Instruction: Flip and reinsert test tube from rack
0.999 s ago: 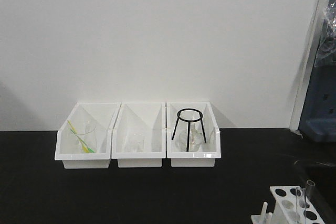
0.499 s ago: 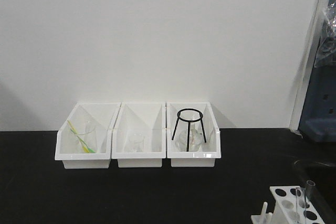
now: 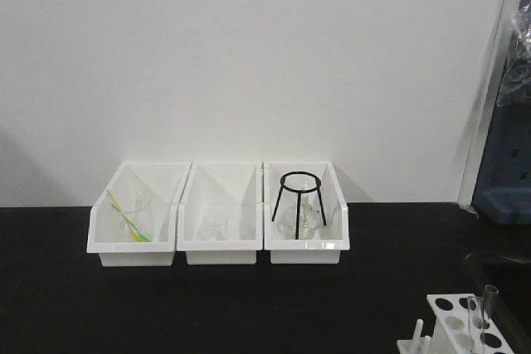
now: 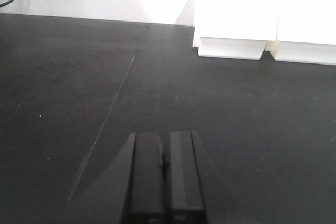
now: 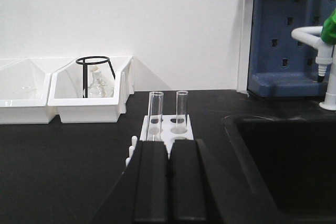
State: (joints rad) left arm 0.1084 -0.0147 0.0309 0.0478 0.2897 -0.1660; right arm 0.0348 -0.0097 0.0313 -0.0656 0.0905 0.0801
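Note:
The white rack stands on the black bench just beyond my right gripper, which is shut and empty. Two clear test tubes stand upright in the rack, mouths up: one on the left and one on the right. Short white pegs line the rack's left side. In the front view the rack and a tube show at the bottom right corner. My left gripper is shut and empty above bare bench, far from the rack. Neither arm shows in the front view.
Three white bins stand in a row at the back. The right one holds a black tripod over a flask. A sunken black sink lies right of the rack. A blue pegboard and a white tap stand behind it.

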